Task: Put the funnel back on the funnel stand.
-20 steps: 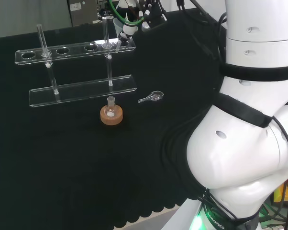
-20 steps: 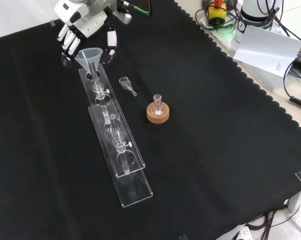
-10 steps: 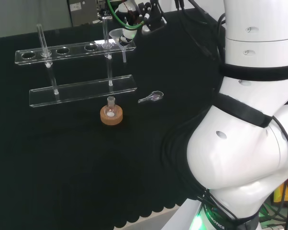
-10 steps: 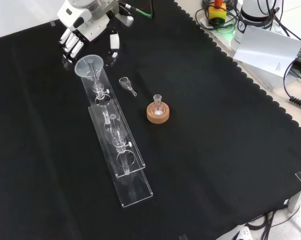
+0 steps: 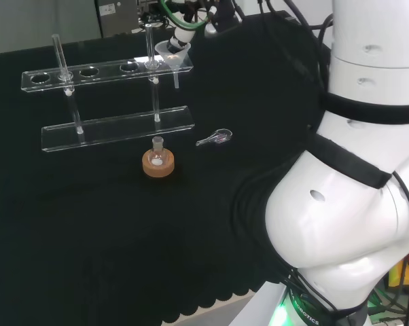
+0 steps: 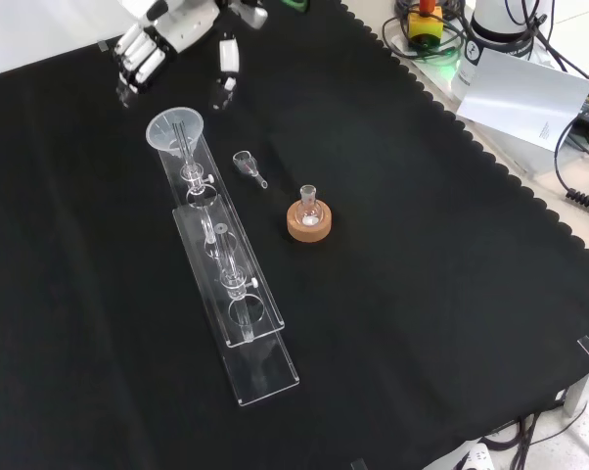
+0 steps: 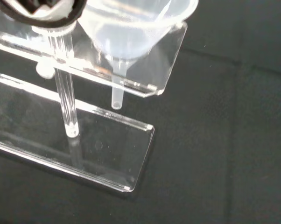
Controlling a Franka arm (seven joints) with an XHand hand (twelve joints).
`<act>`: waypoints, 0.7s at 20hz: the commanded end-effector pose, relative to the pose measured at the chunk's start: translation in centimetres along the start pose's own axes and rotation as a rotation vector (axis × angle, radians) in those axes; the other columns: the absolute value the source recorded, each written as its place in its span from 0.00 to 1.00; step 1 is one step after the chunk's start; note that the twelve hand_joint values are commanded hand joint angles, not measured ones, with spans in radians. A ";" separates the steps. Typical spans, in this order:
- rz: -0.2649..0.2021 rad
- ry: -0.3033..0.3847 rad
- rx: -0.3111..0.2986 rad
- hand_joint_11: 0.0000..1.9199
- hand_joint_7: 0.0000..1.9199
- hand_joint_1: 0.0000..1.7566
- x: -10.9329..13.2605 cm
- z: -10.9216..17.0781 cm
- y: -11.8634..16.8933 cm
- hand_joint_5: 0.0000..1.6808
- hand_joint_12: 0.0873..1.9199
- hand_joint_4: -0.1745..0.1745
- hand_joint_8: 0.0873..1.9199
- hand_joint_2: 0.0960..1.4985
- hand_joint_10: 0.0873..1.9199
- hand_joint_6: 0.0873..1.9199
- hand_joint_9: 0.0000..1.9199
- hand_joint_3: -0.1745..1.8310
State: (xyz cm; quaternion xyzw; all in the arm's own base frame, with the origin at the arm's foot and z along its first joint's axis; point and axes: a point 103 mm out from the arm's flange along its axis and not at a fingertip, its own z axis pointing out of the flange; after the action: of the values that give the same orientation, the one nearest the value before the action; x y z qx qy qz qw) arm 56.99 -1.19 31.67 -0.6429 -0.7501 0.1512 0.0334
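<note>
The funnel (image 6: 174,130) is seated in the end hole of the funnel stand (image 6: 238,294), stem pointing straight down. The hand (image 6: 167,34) is seen just beyond it in the front view, fingers apparently relaxed and apart, holding nothing.

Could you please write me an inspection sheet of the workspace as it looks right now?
Surface: black cloth, flat.
Job's things: funnel seated in the end hole of the clear stand, stem hanging through the top shelf.
Clutter: small flask on a cork ring; small clear scoop lying beside the stand.
Hand: hand open, above and apart from the funnel.
Cables: green and black cables by the hand; more off the cloth's edge.
Surroundings: white sheet and gear beyond the cloth.
</note>
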 end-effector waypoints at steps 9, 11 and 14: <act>0.133 0.072 -0.083 0.05 0.00 0.41 0.3 -1.9 -13.9 0.07 0.72 0.32 0.22 0.40 0.36 0.00 0.10 0.33; 0.160 0.077 -0.086 0.06 0.00 0.41 0.2 -1.5 -15.4 0.08 0.72 0.32 0.23 0.41 0.36 0.00 0.10 0.33; 0.184 0.038 -0.095 0.06 0.00 0.41 1.7 -0.8 -17.6 0.08 0.72 0.32 0.24 0.42 0.36 0.00 0.10 0.33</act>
State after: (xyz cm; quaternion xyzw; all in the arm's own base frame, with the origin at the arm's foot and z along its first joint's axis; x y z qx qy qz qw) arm 45.42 -2.13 37.16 -0.6826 -0.7217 0.1135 0.0171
